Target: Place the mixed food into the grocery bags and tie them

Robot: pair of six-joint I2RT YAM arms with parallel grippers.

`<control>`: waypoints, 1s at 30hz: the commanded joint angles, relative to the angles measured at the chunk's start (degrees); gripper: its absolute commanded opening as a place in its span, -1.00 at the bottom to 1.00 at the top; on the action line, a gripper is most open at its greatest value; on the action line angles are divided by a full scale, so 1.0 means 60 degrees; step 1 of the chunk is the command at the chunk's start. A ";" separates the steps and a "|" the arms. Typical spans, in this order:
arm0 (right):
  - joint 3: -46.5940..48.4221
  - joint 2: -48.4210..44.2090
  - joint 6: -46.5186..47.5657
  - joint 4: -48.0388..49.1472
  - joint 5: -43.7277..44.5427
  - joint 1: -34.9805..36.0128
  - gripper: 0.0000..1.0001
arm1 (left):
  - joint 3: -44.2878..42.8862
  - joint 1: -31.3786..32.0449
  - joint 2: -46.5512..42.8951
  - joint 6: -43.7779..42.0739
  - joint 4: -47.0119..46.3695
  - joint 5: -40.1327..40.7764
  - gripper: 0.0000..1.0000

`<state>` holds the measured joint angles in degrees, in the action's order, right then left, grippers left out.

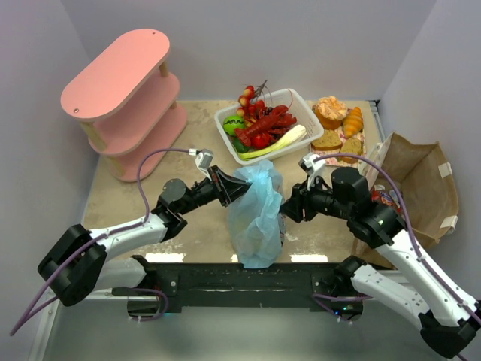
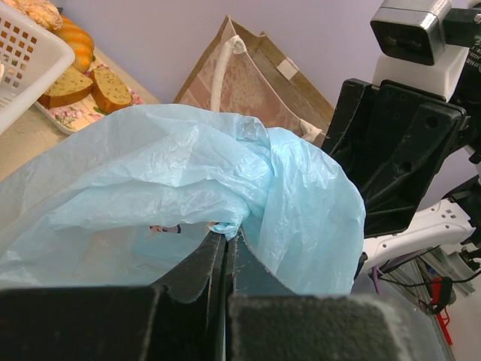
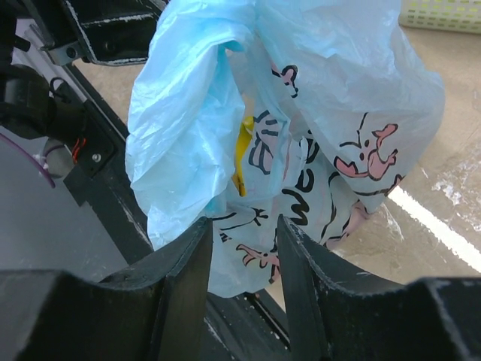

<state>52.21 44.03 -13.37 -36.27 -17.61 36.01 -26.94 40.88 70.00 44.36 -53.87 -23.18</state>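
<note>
- The left jaws were together, clamped on a fold at the top of the blue plastic bag (image 1: pixel 255 214).
- The bag hung upright over the near middle of the worktop (image 1: pixel 195 226), between the two sets of jaws.
- The right jaws stood apart, just beside the bag's right side; contact could not be determined.
- A yellow item (image 3: pixel 240 154) showed through the bag's film.
- The brown paper bag (image 1: pixel 421 180) sat at the right edge of the worktop.
- The red lobster (image 1: pixel 264 124) lay in the white basket (image 1: pixel 301 101) at the back.
</note>
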 commanded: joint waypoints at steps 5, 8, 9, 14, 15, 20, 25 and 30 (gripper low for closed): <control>-0.0366 -0.0527 -0.0511 0.1547 -0.0245 0.0019 -0.06 | -0.0286 -0.0061 -0.0226 -0.0127 -0.0251 0.0055 -1.00; -0.0527 -0.0527 -0.0541 0.1899 -0.0127 0.0019 -0.06 | -0.0256 -0.0061 -0.0196 -0.0069 -0.0309 0.0069 -1.00; -0.0629 -0.0527 -0.0555 0.2016 -0.0113 0.0033 -0.07 | -0.0242 -0.0061 -0.0211 -0.0040 -0.0353 0.0040 -1.00; -0.0922 -0.0439 -0.0570 0.2734 -0.0127 0.0019 -0.10 | -0.0139 -0.0046 -0.0153 0.0136 -0.0587 -0.0018 -1.00; -0.0995 -0.0454 -0.0585 0.2836 -0.0142 0.0019 -0.10 | -0.0096 -0.0061 -0.0152 0.0180 -0.0646 -0.0019 -1.00; -0.1201 -0.0410 -0.0673 0.3437 -0.0288 0.0019 -0.20 | -0.0007 -0.0061 -0.0035 0.0297 -0.0851 -0.0062 -1.00; -0.1362 -0.0234 -0.0702 0.3760 -0.0449 0.0019 -0.45 | 0.0007 -0.0061 0.0023 0.0356 -0.0998 -0.0150 -1.00; -0.1245 -0.0249 -0.0615 0.3629 -0.0158 0.0034 -1.00 | 0.0022 -0.0076 -0.0283 0.0123 -0.0706 0.0054 -1.00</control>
<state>44.34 42.78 -17.12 -17.56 -19.20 36.01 -26.83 40.88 70.15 45.91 -56.10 -23.31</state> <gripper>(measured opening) 0.094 0.021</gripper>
